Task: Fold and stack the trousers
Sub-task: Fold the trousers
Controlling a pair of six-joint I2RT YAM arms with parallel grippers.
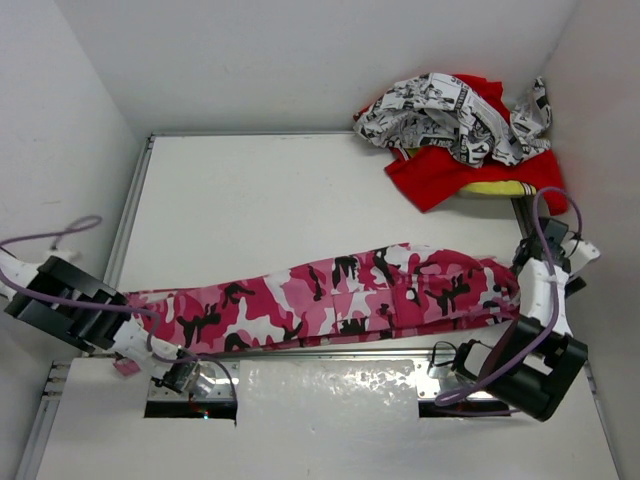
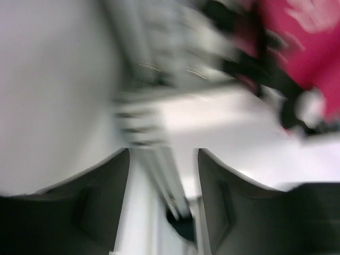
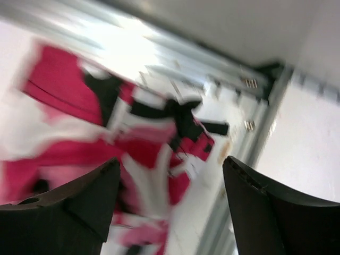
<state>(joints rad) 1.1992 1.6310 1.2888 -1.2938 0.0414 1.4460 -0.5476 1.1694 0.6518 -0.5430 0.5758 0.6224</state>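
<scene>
The pink camouflage trousers (image 1: 350, 295) lie stretched in a long band across the near part of the table, from the left edge to the right. My left gripper (image 1: 180, 378) hangs off their left end near the front rail. In the blurred left wrist view it (image 2: 163, 154) is open over bare table and rail, and the trousers (image 2: 308, 48) show at the upper right. My right gripper (image 1: 522, 262) is at the trousers' right end. The right wrist view shows it (image 3: 171, 162) open above the cloth (image 3: 149, 149), holding nothing.
A heap of black-and-white printed cloth (image 1: 450, 115) on red cloth (image 1: 440, 180) fills the back right corner. White walls close in on the left, back and right. A metal rail (image 1: 330, 352) runs along the table's front edge, with a shiny sheet (image 1: 330, 392) before it.
</scene>
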